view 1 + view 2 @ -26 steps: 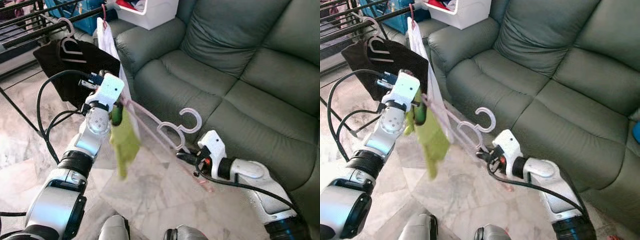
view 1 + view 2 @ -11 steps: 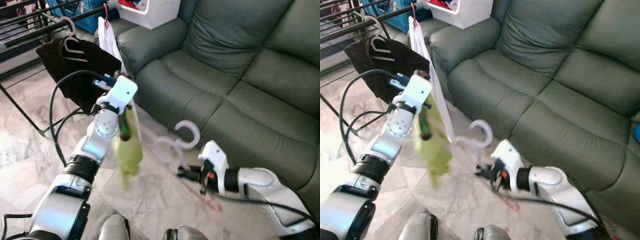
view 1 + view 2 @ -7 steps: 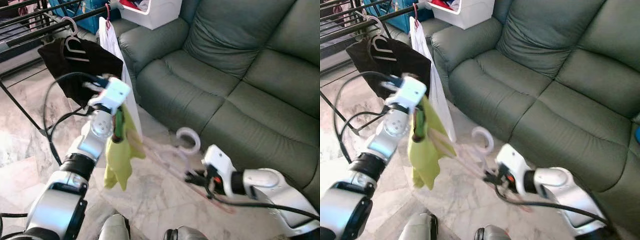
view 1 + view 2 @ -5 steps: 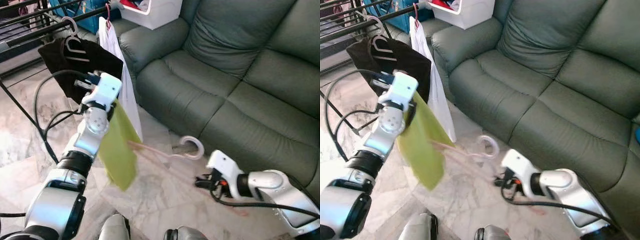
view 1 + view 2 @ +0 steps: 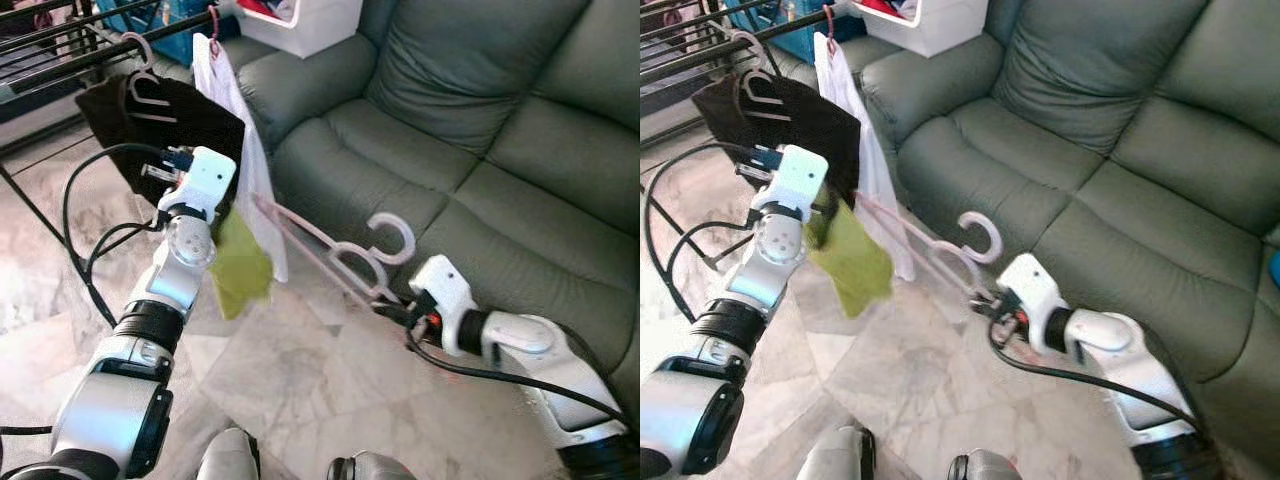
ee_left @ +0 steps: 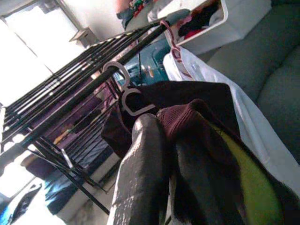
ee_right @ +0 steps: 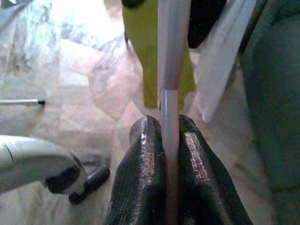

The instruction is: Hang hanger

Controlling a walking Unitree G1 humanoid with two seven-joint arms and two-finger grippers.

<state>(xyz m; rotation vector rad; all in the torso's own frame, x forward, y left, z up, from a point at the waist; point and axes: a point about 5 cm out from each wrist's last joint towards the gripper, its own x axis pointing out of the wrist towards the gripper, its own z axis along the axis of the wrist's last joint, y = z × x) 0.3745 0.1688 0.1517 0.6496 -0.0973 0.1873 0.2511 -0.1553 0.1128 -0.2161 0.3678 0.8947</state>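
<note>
A pale pink plastic hanger [image 5: 340, 250] stretches level between my two arms over the marble floor, its hook [image 5: 398, 240] pointing up near my right gripper. A lime-green cloth [image 5: 240, 268] hangs from my left gripper. My left gripper [image 5: 228, 222] is shut on that cloth only, just below a black drying rack [image 5: 60, 60]. My right gripper [image 5: 392, 303] is shut on the hanger near its middle; the right wrist view shows the pink bar [image 7: 169, 93] pinched between both fingers [image 7: 140, 183].
On the rack bar hang a black garment [image 5: 160, 130] on a white hanger and a white garment [image 5: 235, 120] on a red hanger. A dark green sofa [image 5: 480, 150] runs along the right, with a white box [image 5: 300, 20] at its far end.
Both arms held their height and the hanger came back from a sagging, blurred swing to a straight line from the right gripper. The green cloth swung and now hangs bunched under the left gripper.
</note>
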